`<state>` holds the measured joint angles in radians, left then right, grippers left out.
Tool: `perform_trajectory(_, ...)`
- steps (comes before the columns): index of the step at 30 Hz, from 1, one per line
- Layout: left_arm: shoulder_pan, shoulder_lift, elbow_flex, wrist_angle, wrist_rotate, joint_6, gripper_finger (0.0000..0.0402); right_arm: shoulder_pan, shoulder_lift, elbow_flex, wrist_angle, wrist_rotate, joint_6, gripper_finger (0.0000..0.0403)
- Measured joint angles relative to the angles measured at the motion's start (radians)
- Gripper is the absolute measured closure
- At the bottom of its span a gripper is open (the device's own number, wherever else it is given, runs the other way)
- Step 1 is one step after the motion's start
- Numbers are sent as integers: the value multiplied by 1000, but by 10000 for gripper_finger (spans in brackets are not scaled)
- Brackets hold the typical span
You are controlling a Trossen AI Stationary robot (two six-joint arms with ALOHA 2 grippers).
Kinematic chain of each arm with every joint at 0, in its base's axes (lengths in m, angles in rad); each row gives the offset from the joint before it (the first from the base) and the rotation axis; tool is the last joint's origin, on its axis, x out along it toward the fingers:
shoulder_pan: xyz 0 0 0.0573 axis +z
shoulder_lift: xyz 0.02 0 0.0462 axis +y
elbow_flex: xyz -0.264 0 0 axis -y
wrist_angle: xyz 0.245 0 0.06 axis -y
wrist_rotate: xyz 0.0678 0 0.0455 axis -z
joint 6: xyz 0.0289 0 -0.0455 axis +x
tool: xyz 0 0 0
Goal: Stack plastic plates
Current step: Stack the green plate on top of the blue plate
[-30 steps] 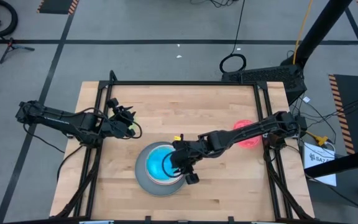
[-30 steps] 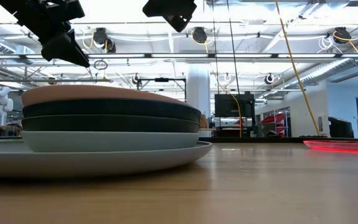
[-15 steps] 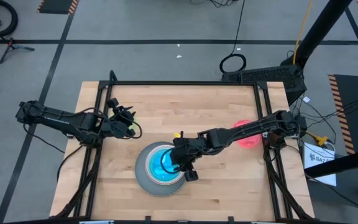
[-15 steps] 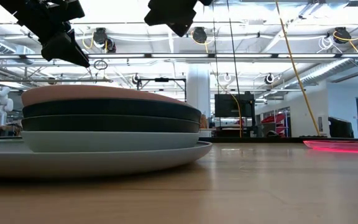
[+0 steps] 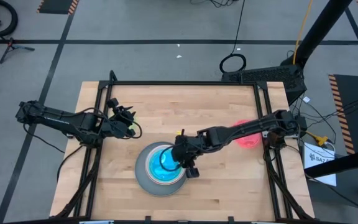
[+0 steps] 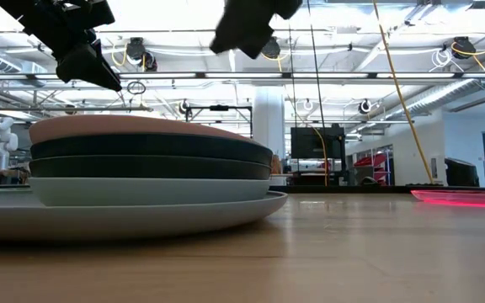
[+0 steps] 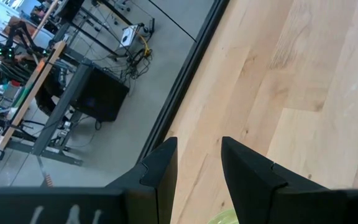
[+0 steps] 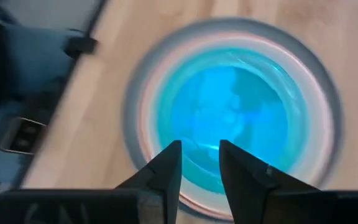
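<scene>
Right claw (image 5: 185, 164) over plate stack, fingers slightly apart, holding nothing.
Stack (image 5: 160, 168) sits near the bench's (image 5: 229, 180) front edge, middle: grey plate (image 5: 143, 180) at bottom, cyan dish (image 8: 235, 118) on top. Pink-red dish (image 5: 247, 138) lies alone near right edge. Left claw (image 5: 124, 120) waits near left edge, fingers parted, over lime green dish (image 7: 225, 218).

Grey floor (image 5: 166, 25) crossed by dark tape lines; white column (image 6: 269, 126) beneath ceiling pipes; bright overhead lighting.
</scene>
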<state>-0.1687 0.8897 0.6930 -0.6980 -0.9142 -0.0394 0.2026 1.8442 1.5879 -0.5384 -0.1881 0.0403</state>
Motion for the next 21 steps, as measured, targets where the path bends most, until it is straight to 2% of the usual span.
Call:
perform_trajectory(6, 0, 0, 0, -1, 21, -34, 270, -17, -5, 0, -183, 107, -24, 300)
perform_trajectory(8, 1, 0, 0, -2, 96, -80, 270, -20, -9, 0, -266, 150, -26, 300)
perform_trajectory(10, 13, 10, 0, -2, 213, -145, 270, -22, -11, 0, -348, 186, -26, 300)
perform_trajectory(12, 34, 42, 0, -9, 299, -196, 270, -23, -18, -14, -377, 217, -34, 300)
perform_trajectory(15, 76, 112, 0, -59, 334, -258, 270, -25, -72, -93, -316, 246, -69, 300)
perform_trajectory(17, 113, 173, 0, -79, 357, -283, 270, -34, -130, -177, -229, 248, -80, 300)
perform_trajectory(21, 184, 297, -1, -78, 450, -309, 270, -59, -259, -358, -27, 323, -86, 300)
